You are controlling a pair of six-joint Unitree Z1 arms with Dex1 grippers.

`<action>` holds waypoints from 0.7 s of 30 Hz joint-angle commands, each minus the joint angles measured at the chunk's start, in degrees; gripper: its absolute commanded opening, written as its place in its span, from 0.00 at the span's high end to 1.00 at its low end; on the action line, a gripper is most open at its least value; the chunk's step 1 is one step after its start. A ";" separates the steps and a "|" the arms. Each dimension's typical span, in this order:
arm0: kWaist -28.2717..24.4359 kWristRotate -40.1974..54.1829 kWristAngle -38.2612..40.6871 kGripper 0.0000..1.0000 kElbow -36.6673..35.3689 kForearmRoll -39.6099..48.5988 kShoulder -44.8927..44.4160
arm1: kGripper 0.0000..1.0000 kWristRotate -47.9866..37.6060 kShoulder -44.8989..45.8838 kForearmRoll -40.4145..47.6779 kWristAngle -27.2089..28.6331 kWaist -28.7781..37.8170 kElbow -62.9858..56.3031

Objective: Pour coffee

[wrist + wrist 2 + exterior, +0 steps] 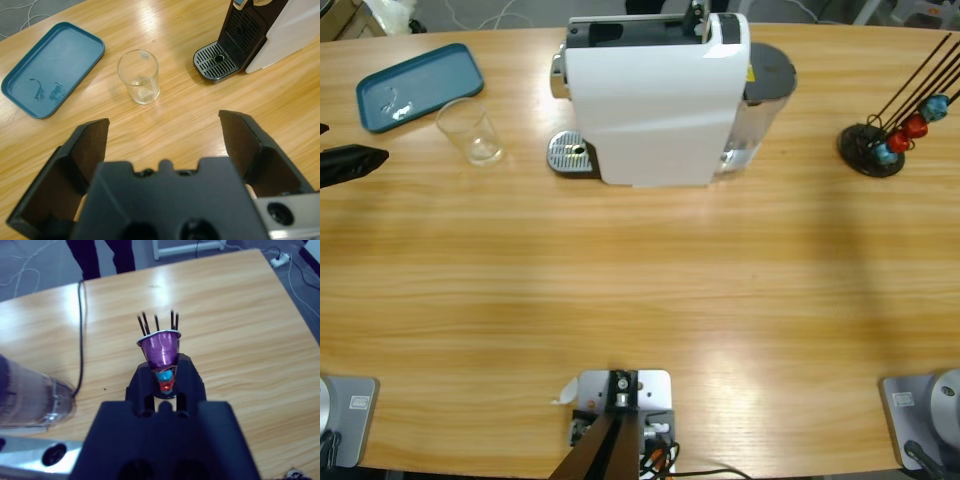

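Beside the blue tray (418, 85), the empty tumbler (472, 133) stands upright.

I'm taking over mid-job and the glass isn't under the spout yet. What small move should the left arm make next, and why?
Probably ease the left gripper forward toward the glass tumbler. Its jaws are open and empty, the tumbler stands upright on the table between the blue tray and the machine's drip grate, apart from both.

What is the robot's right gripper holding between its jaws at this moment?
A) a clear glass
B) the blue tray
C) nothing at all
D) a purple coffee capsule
D: in the right wrist view the right gripper is shut on a purple capsule, while the glass and the blue tray sit on the table untouched.
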State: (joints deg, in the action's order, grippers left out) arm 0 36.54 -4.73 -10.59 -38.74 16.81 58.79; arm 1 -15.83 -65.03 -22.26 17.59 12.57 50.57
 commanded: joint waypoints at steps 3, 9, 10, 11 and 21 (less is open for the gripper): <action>0.46 -0.90 -0.31 0.05 2.09 -0.97 0.19 | 1.00 16.36 2.93 -11.91 -8.38 12.92 14.04; 0.46 -0.90 0.03 0.05 2.30 -1.26 -0.10 | 1.00 27.26 -0.17 -22.65 -5.95 36.97 15.87; 0.46 -0.90 0.11 0.05 2.35 -1.29 -0.18 | 1.00 27.75 -1.05 -24.27 -5.85 40.08 16.22; 0.46 -0.90 0.13 0.05 2.35 -1.33 -0.18 | 1.00 28.31 -1.70 -25.06 -5.85 42.70 16.42; 0.46 -0.90 0.22 0.05 2.44 -1.34 -0.11 | 1.00 46.49 -10.12 -20.93 -21.42 47.64 23.47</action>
State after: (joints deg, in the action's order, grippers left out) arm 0 36.57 -4.73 -10.56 -38.28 16.11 58.79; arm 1 21.22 -66.91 -46.33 5.53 59.04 68.82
